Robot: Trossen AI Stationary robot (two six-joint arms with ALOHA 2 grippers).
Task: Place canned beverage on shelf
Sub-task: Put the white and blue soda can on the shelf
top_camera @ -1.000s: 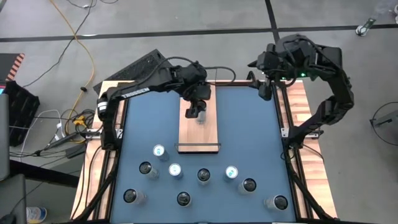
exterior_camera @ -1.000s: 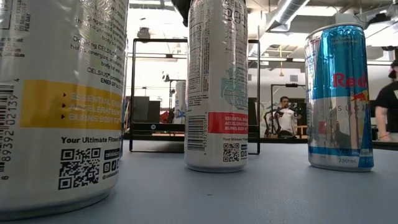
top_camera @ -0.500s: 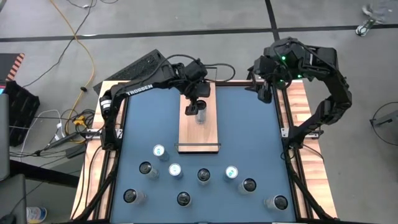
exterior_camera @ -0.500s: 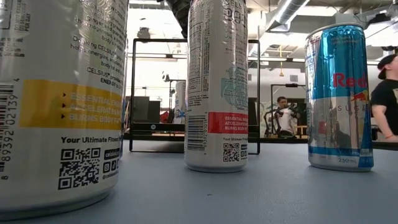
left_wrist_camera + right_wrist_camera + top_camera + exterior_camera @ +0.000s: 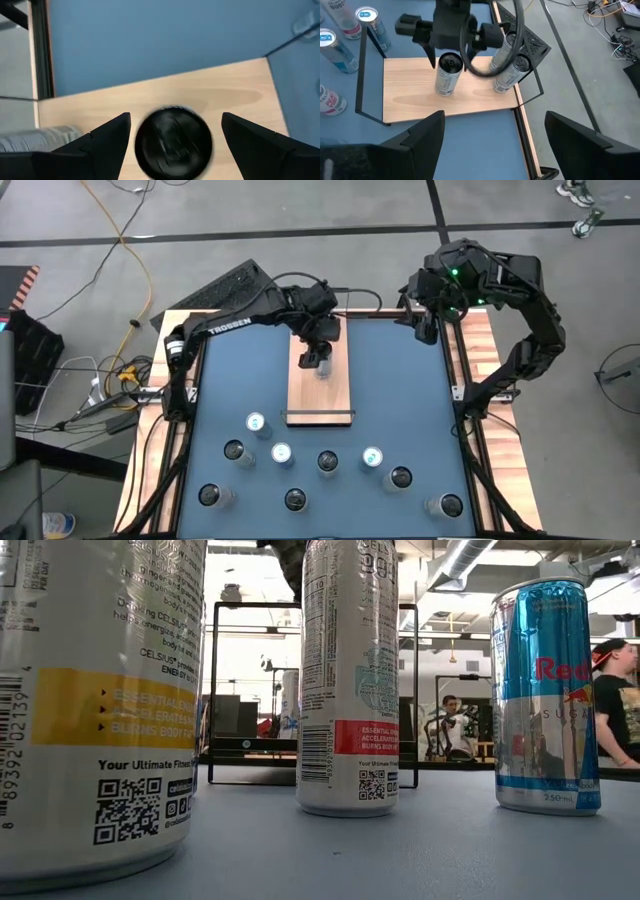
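Note:
The shelf [image 5: 320,395] is a light-wood board with black end rails, lying in the far middle of the blue table. A dark-topped can [image 5: 447,75] stands upright on its base on the board; it also shows in the left wrist view [image 5: 173,141]. My left gripper [image 5: 317,360] is open just above it. Its fingers stand on either side of the can's top [image 5: 173,125] with a narrow gap on each side. Two more cans [image 5: 507,70] stand at the shelf's far end. My right gripper [image 5: 492,145] is open and empty at the table's far right corner [image 5: 428,320].
Several cans stand on the near half of the table [image 5: 256,423] [image 5: 372,457] [image 5: 448,505], and three of them loom close in the low view [image 5: 348,680]. The shelf's black rail [image 5: 212,690] shows behind them. People are in the room beyond [image 5: 615,700].
My right arm has stayed almost still at the far right corner. My left gripper has stayed over the can on the shelf.

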